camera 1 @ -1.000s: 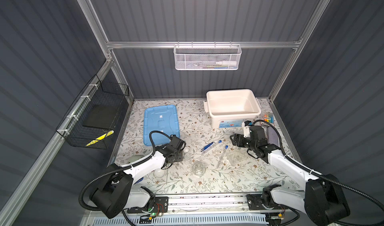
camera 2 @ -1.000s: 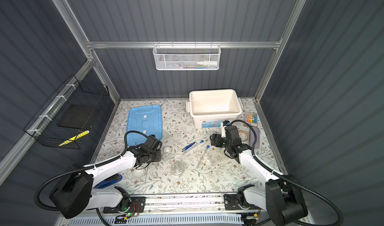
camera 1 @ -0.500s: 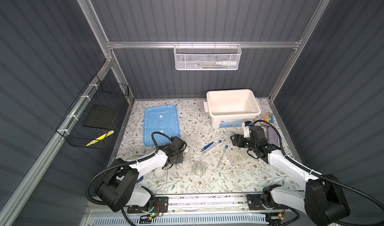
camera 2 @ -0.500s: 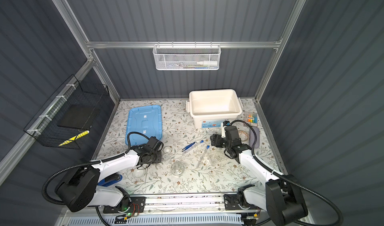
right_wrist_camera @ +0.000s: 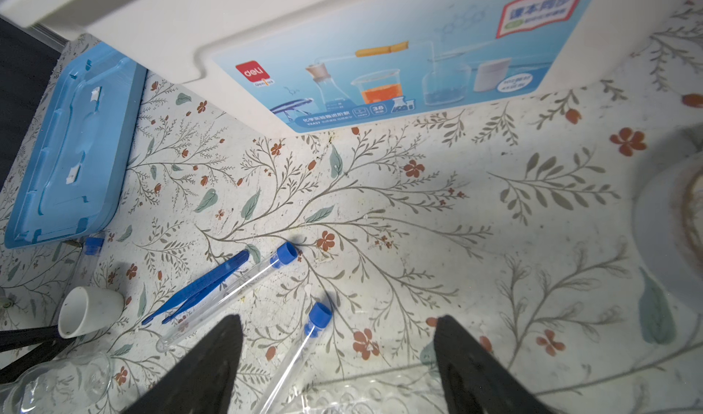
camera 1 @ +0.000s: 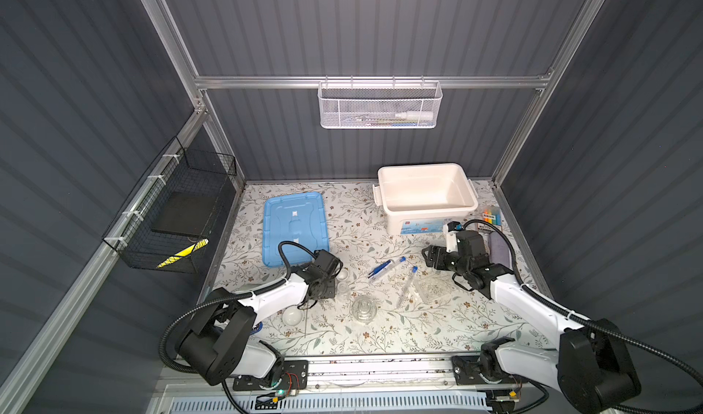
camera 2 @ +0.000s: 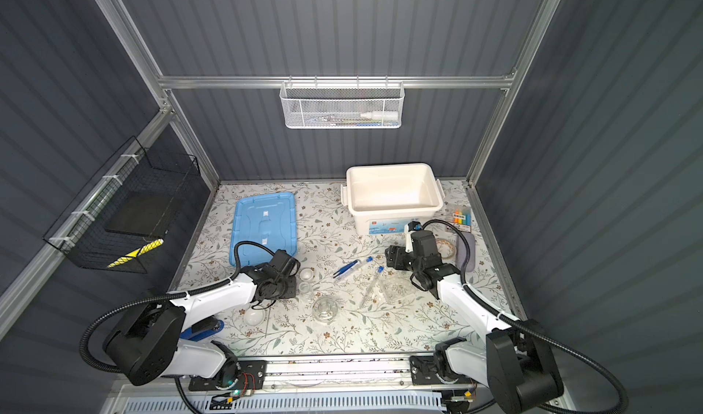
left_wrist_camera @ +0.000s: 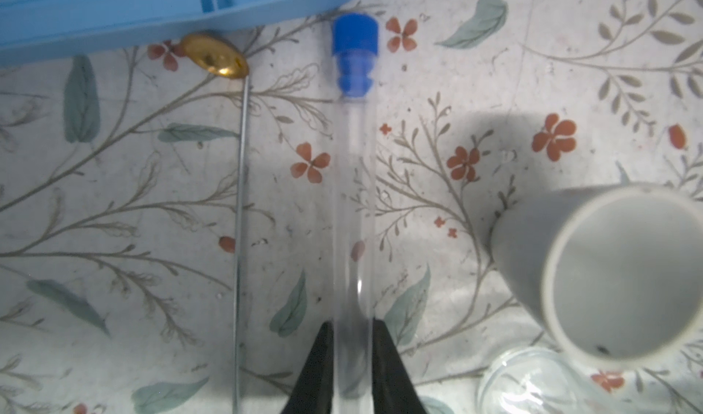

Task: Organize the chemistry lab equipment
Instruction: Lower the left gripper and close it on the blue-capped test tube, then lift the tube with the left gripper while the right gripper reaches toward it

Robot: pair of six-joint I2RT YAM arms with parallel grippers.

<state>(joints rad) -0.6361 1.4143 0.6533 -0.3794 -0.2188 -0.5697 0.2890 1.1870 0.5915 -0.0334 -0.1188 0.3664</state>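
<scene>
Left pincer (left_wrist_camera: 350,340) clamped on a test tube (left_wrist_camera: 353,203) lying left of centre on the bench (camera 1: 380,336); right pincer (right_wrist_camera: 338,340) gaping, empty. White box (camera 1: 418,215), back right corner, holds nothing: sorting barely begun.

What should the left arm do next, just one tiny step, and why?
Probably lift straight up a little. The left end effector pinches the slim clear blue-capped test tube from both sides while it lies flat, and a thin brass-tipped rod lies beside it, so sliding sideways might knock that.
</scene>
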